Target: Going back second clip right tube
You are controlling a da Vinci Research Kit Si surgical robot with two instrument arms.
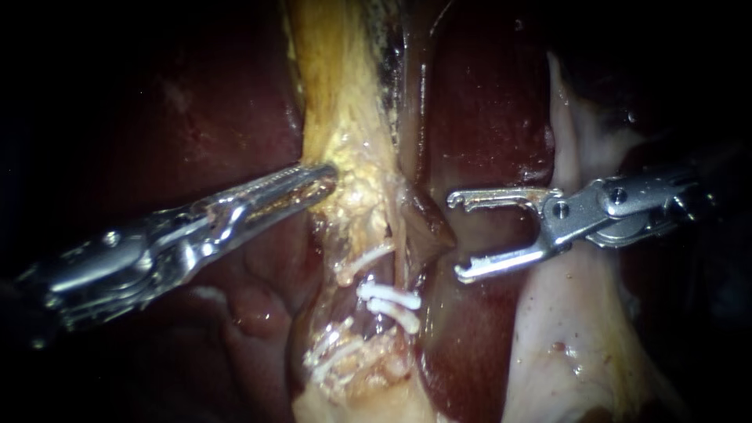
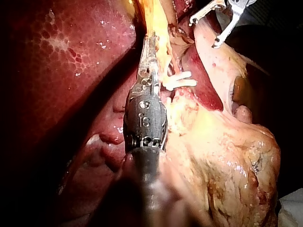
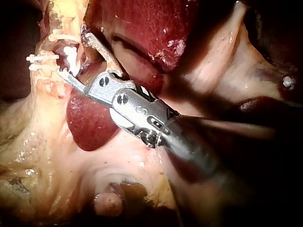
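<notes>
My right instrument (image 1: 459,236) comes in from the right with its hooked jaws wide open and nothing between them. It hovers over dark liver just right of the tubes. Two white clips (image 1: 389,300) sit across the right tube (image 1: 392,270), below and left of those jaws. More white clips (image 1: 338,356) lie lower on the left tube. My left instrument (image 1: 319,182) has its jaws shut on the yellow fatty tissue (image 1: 356,188) above the clips. The right wrist view shows the open jaws (image 3: 83,60) a short way from the clips (image 3: 43,58). In the left wrist view the clips (image 2: 181,81) lie beside my left instrument (image 2: 150,47).
Dark red liver (image 1: 486,117) lies behind and on both sides of the tubes. A pale flap of tissue (image 1: 576,329) runs under my right instrument's shaft. Yellow lumpy fat (image 2: 222,156) spreads beside my left instrument's shaft.
</notes>
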